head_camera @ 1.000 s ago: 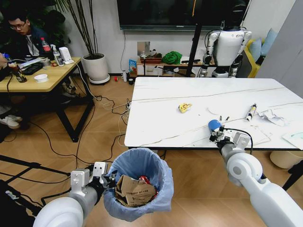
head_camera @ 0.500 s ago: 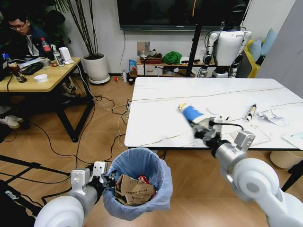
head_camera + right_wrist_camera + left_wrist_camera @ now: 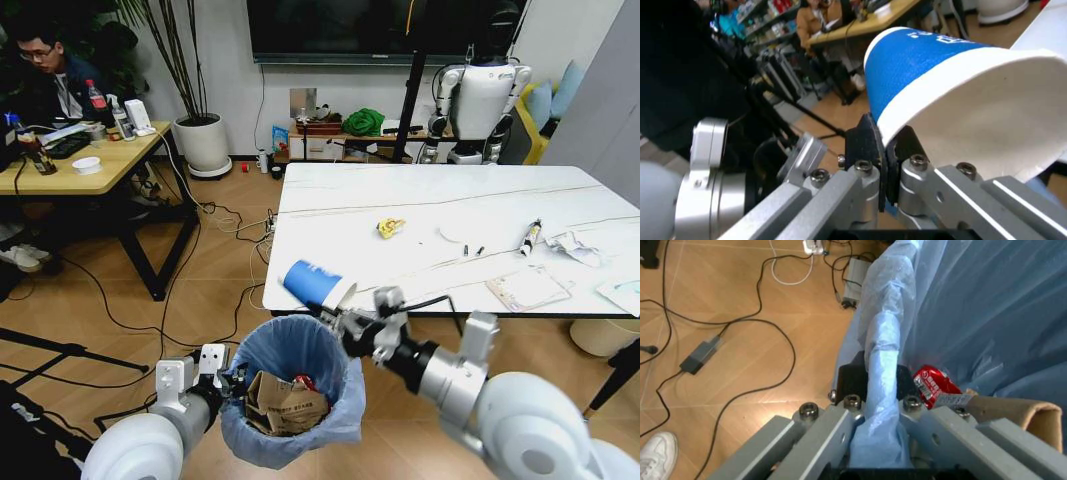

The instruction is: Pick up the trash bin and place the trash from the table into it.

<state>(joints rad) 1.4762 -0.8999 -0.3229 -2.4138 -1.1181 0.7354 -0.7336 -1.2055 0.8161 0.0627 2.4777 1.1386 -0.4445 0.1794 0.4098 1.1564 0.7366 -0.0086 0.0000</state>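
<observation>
Swung off the table (image 3: 330, 215) since the earlier frames: right gripper (image 3: 340, 322), now at lower centre of the head view, just above the rim of the trash bin (image 3: 345, 400). Pinched between its fingers (image 3: 870, 145), the wall of one blue paper cup (image 3: 315, 285), tipped on its side with the white mouth toward the gripper. Low at lower left, left gripper (image 3: 232, 382), clamped on the bin's bag-covered rim (image 3: 881, 390), one finger outside and one inside.

One bin, lined with a crinkly blue-grey bag. Inside it: one brown cardboard carton (image 3: 285, 400) and one crushed red can (image 3: 933, 385), the can just beside the carton.

Left on the table: one yellow wrapper (image 3: 390, 228) near the middle; one white tube (image 3: 530, 238) to the right; one crumpled tissue (image 3: 575, 246) beside the tube; two small dark bits (image 3: 472, 250) between wrapper and tube; one booklet of papers (image 3: 527, 288) near the front edge; one pale sheet (image 3: 625, 293) at the right border.

White marble-look top with thin dark veins, black edge. Wooden plank floor, strewn with black cables (image 3: 195, 300). Upper left: one light wooden desk (image 3: 110, 165), cluttered, with one seated person behind. One white planter (image 3: 203, 143) with a tall plant against the back wall. One white humanoid robot (image 3: 480, 100) at upper right, one dark screen (image 3: 340, 30) on the wall.
</observation>
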